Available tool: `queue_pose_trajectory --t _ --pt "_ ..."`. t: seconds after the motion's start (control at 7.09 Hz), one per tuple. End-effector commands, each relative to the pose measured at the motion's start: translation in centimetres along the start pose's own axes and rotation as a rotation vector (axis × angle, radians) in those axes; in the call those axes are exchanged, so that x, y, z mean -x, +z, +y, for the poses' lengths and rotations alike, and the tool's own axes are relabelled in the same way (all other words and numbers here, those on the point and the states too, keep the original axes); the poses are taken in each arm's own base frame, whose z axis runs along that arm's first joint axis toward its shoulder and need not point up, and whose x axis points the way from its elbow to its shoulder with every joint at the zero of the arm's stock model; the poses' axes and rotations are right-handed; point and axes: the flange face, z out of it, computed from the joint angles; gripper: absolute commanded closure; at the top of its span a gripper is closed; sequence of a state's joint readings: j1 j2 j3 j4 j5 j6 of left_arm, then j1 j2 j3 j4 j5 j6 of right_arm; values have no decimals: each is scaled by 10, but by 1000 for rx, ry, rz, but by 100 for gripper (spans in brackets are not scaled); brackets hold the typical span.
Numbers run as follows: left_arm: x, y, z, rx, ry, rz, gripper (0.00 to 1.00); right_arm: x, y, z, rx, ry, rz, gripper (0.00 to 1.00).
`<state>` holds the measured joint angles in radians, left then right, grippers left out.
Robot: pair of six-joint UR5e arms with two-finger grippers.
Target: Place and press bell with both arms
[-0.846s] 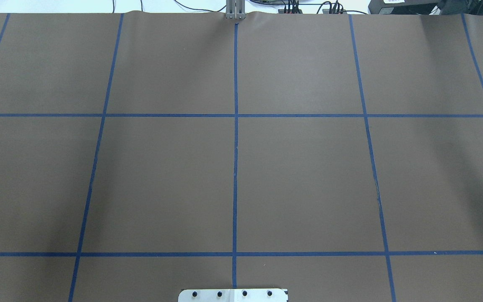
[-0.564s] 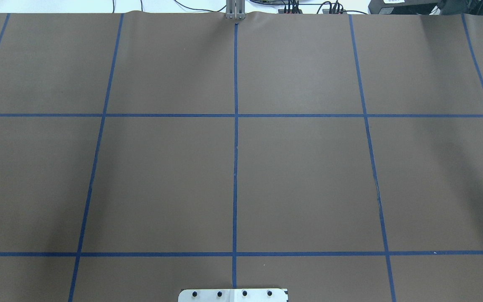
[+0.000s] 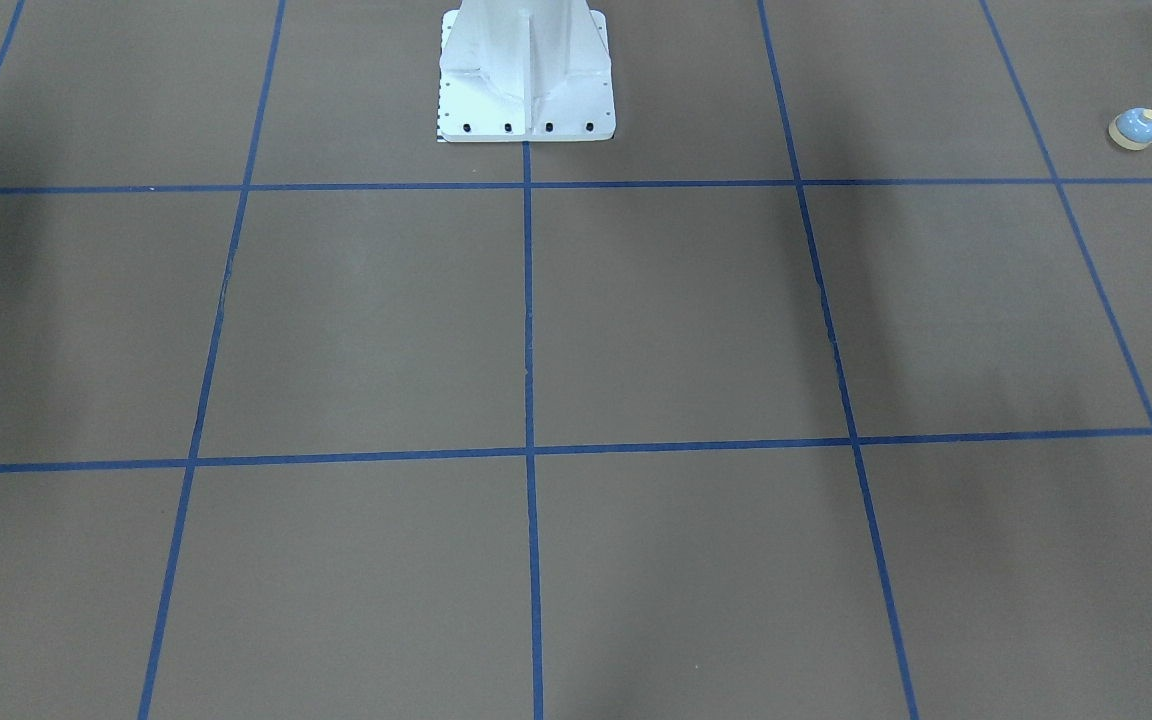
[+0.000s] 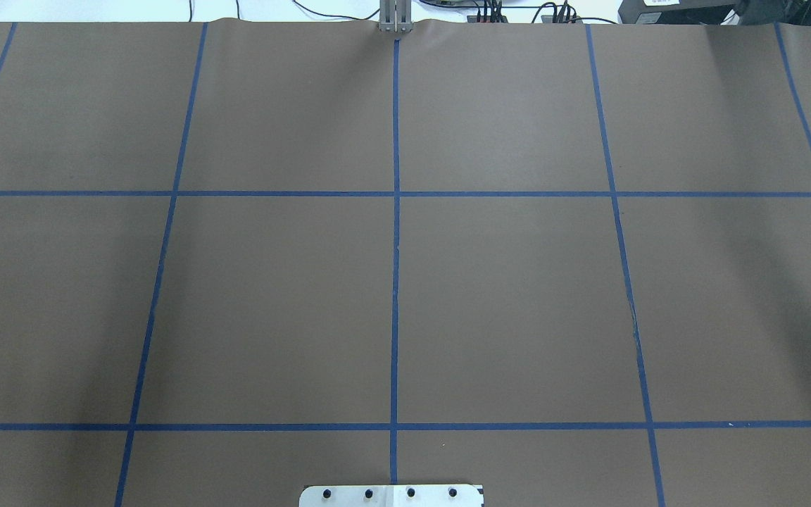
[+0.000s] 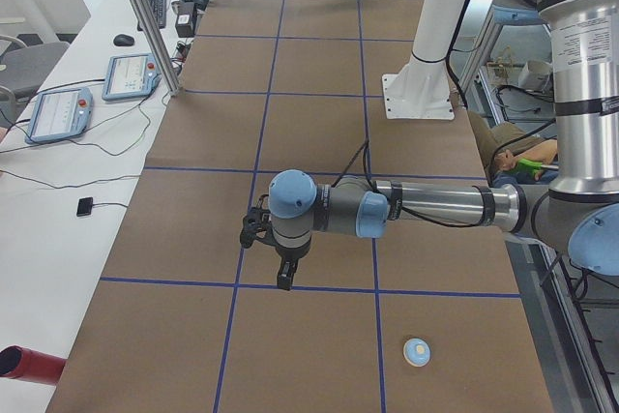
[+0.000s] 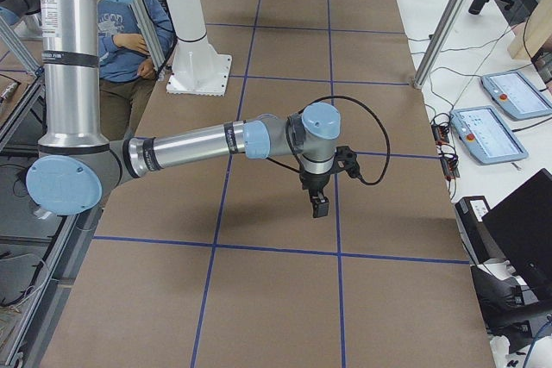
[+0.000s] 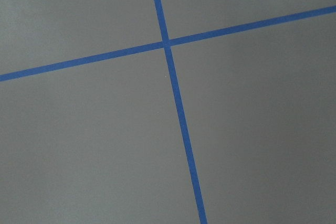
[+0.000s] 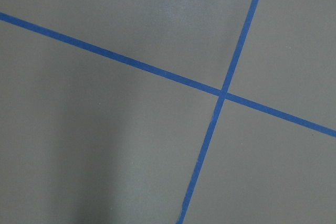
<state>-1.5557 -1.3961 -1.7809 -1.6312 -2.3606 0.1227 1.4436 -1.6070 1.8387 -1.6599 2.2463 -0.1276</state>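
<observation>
Two steps, placing and pressing, both look undone.

Front-facing view: the bell sits upright on the bench, far out on the robot's left and well apart from the white pedestal. No arm shows.

Overhead view: blue tape lines only, with bell and arms out of frame.

Left side view: the left arm reaches out. The left end effector hovers well away from the bell, not touching it. I cannot tell how far it is open.

Right side view: the right arm hangs mid-bench. I cannot tell how far the right end effector is open either, and the bell lies at the far end.

Wrist views: tape crossings only, no fingers visible.
</observation>
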Motion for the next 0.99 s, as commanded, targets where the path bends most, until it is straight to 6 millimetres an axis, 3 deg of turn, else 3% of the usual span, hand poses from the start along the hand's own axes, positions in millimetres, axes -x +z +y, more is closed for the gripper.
queue_pose_trajectory --t 0.0,0.14,0.28,0.42,0.71,0.85 --pt "0 0 1 1 1 0 1 3 5 6 0 8 -56 0" --pt "2 3 3 8 -2 0 1 5 3 3 -6 1 -59 0" --pt "10 13 24 35 -30 3 0 6 3 2 -8 0 -64 0" --pt "18 21 31 57 -54 3 0 5 5 4 -3 6 -72 0" --pt "49 56 64 128 -115 14 1 8 5 5 -8 0 -105 0" --pt "56 68 95 163 -150 18 1 9 6 5 -7 3 -113 0"
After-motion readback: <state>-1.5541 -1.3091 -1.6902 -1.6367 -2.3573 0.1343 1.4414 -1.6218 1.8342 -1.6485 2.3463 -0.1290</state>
